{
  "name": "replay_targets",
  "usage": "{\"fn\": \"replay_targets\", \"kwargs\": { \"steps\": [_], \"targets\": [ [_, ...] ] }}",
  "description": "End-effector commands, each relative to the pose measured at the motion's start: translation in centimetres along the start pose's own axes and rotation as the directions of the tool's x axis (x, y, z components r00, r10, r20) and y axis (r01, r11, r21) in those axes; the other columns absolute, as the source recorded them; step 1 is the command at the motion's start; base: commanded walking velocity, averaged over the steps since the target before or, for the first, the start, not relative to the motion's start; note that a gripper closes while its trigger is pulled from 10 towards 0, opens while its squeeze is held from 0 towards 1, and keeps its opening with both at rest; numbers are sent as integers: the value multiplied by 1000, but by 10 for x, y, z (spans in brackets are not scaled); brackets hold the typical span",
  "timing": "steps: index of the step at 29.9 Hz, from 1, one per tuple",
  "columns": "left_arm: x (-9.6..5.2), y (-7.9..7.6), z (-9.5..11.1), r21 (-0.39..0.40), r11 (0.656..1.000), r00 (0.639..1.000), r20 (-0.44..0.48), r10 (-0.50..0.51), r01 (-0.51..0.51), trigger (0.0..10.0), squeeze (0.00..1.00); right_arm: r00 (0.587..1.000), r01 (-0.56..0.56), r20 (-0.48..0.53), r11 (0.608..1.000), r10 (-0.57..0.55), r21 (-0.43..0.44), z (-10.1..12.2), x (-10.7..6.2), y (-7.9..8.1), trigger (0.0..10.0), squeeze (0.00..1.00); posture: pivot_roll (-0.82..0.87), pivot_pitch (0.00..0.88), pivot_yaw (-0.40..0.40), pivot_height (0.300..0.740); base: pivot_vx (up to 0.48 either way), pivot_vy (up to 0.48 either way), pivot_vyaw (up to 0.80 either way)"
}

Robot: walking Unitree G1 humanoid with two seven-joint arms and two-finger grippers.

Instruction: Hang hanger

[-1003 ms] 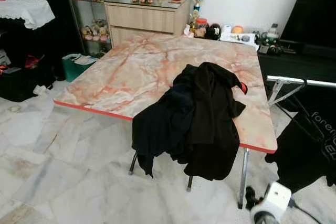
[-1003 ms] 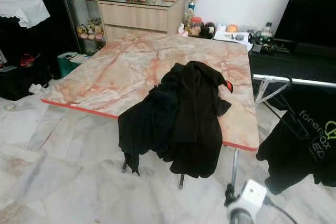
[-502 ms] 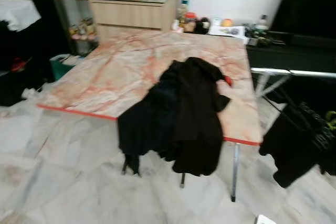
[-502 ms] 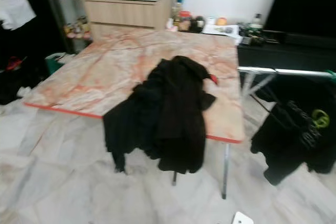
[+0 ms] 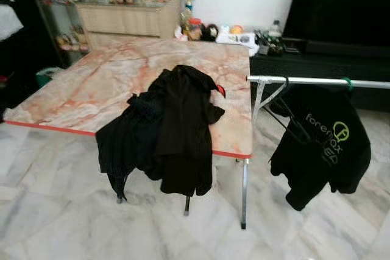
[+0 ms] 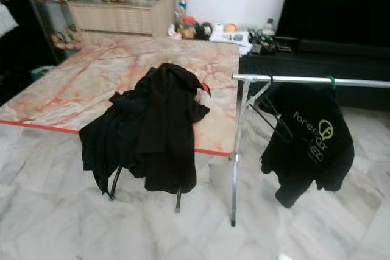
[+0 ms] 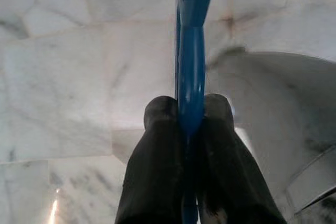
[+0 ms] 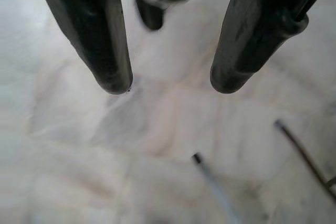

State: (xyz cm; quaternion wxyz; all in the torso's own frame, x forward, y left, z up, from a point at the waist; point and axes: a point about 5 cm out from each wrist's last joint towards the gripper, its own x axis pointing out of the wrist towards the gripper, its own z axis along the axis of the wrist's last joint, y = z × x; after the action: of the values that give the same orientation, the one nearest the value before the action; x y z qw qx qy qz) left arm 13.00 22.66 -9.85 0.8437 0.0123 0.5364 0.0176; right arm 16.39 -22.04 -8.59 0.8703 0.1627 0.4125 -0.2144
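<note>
A blue hanger (image 7: 191, 51) is pinched between the two black fingers of my left gripper (image 7: 190, 111), which is shut on it above the marble floor. Over the same floor, my right gripper (image 8: 170, 85) stands open with nothing between its fingers. To the right of the table, a silver clothes rack (image 5: 317, 81) carries a black T-shirt (image 5: 323, 150) with a green logo on a hanger. A bare black hanger (image 5: 286, 120) also hangs near the rail's left end.
A marble-topped table (image 5: 91, 83) with a red edge stands ahead, and a heap of black clothes (image 5: 167, 129) drapes over its front edge. Behind it are a wooden cabinet (image 5: 125, 19) and a low dark unit (image 5: 317, 59). Open marble floor lies in front.
The camera has swung to the right, so the table sits further left and the rack with the T-shirt is now in full view. My right wrist has left the bottom edge.
</note>
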Motion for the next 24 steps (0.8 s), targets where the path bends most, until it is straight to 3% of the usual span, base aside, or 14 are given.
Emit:
{"fn": "replay_targets", "kwargs": {
  "steps": [1,15,24],
  "targets": [
    [-2,6,-5,19,1000,1000,-19,11,-11,10000,0,999,-32,-5,999,32,9,-3,0,12,10000,0,124,0,10,740,0,-405,0],
    [-2,6,-7,28,1000,1000,-20,7,-6,10000,0,999,-38,-14,999,38,3,-5,0,12,10000,0,123,0,14,740,0,-404,0],
    [-2,6,-6,23,1000,1000,-18,9,-8,10000,0,1000,-20,-10,999,20,49,-5,-1,10,10000,0,125,0,11,740,0,-405,0]
  ]
}}
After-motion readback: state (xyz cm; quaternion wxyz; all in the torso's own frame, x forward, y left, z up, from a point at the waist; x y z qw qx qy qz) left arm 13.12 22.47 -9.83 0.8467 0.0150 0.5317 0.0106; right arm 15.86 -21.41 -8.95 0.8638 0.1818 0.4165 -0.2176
